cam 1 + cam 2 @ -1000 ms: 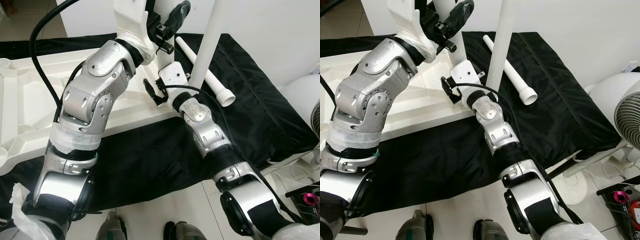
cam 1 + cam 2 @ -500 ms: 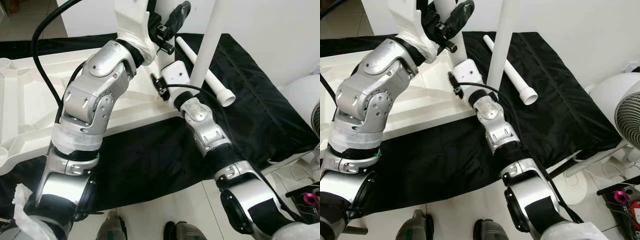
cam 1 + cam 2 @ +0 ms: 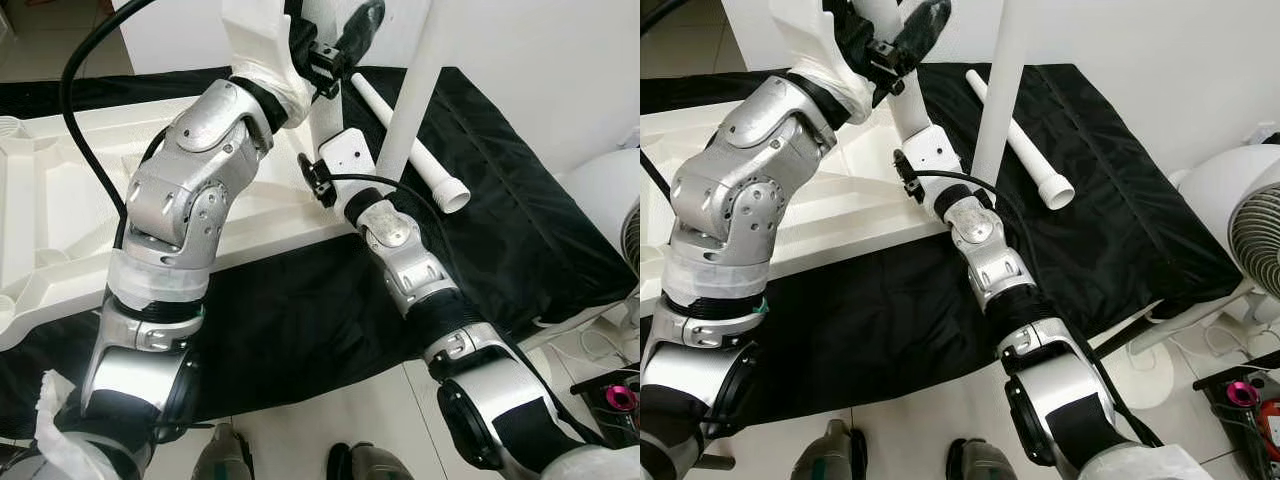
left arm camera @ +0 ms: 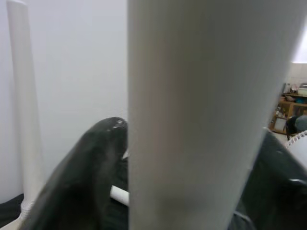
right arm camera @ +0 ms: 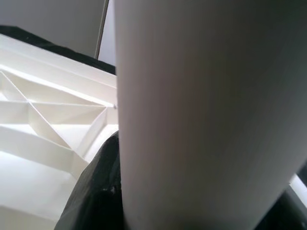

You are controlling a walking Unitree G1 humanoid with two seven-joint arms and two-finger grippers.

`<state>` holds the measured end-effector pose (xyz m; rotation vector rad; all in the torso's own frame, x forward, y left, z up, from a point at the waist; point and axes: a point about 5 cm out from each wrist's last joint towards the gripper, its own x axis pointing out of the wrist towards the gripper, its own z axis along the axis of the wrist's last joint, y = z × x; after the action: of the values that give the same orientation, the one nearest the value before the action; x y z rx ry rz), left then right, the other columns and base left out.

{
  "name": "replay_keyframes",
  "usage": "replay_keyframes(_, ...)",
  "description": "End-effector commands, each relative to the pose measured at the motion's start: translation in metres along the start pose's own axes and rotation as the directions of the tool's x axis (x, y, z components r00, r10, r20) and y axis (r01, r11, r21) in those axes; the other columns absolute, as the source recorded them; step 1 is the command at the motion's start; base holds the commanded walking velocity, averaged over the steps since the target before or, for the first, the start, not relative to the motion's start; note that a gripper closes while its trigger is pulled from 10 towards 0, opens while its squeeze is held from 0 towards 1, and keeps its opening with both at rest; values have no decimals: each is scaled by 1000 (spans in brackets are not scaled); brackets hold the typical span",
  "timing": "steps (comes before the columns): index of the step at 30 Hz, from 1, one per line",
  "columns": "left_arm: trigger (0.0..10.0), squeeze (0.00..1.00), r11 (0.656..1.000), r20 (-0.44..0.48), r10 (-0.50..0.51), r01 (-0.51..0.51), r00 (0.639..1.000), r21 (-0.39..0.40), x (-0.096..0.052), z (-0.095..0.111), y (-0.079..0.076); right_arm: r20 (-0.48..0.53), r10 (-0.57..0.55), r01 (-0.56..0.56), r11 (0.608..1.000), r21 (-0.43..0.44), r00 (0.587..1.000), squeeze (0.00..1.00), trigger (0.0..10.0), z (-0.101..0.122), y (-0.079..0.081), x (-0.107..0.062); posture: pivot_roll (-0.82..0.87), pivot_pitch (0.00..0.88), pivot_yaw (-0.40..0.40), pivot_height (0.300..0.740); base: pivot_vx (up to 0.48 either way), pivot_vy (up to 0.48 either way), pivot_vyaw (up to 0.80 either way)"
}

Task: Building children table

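Note:
A white table top (image 3: 60, 200) lies upside down on a black cloth (image 3: 500, 200). A white table leg (image 3: 323, 110) stands upright at its near corner. My left gripper (image 3: 340, 40) is shut on that leg high up; in the left wrist view the leg (image 4: 192, 120) sits between the black fingers (image 4: 81, 172). My right gripper (image 3: 315, 182) is shut on the same leg low down, close to the table top, and the leg (image 5: 206, 110) is pressed against a finger (image 5: 96, 196). A second leg (image 3: 415, 80) stands upright just to the right.
A loose white leg (image 3: 415, 160) lies on the cloth behind the right arm. A white fan (image 3: 1250, 230) stands at the right, with cables and a pink object (image 3: 620, 393) on the tiled floor. My feet (image 3: 225, 462) are at the cloth's near edge.
My right gripper has stayed at the leg's base, and its wrist has turned. The left arm has stayed at about the same height, still holding the leg.

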<state>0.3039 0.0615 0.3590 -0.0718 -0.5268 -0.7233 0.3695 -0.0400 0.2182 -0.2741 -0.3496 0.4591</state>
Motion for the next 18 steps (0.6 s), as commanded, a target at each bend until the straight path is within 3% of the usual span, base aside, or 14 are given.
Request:
replay_keyframes(1,10000,0,996,34,-86,86,996,-10,-3,6,-11,12,-18,17,999,42,1000,0,10000,3,-3,1,13,89,-57,740,0,0,0)
replay_keyframes(4,10000,0,987,78,-132,138,988,-79,-7,11,-14,13,-29,28,997,68,1000,0,10000,4,-4,1,12,88,-57,740,0,0,0)
replay_keyframes(8,10000,0,985,84,-140,147,987,-91,-9,10,-9,25,-40,38,995,90,999,0,10000,6,-5,2,10,87,-55,740,0,0,0)
replay_keyframes(11,10000,0,973,95,-173,185,980,-139,-22,10,1,44,-69,62,988,142,997,0,10000,10,-9,2,10,87,-55,740,0,0,0)
replay_keyframes(17,10000,0,963,107,-199,215,974,-165,-28,12,4,51,-73,64,985,160,996,0,10000,12,-10,1,10,88,-54,740,0,0,0)
replay_keyframes(18,10000,0,959,111,-205,223,972,-176,-37,14,6,62,-74,62,982,178,995,0,10000,13,-10,0,13,89,-59,740,0,0,0)
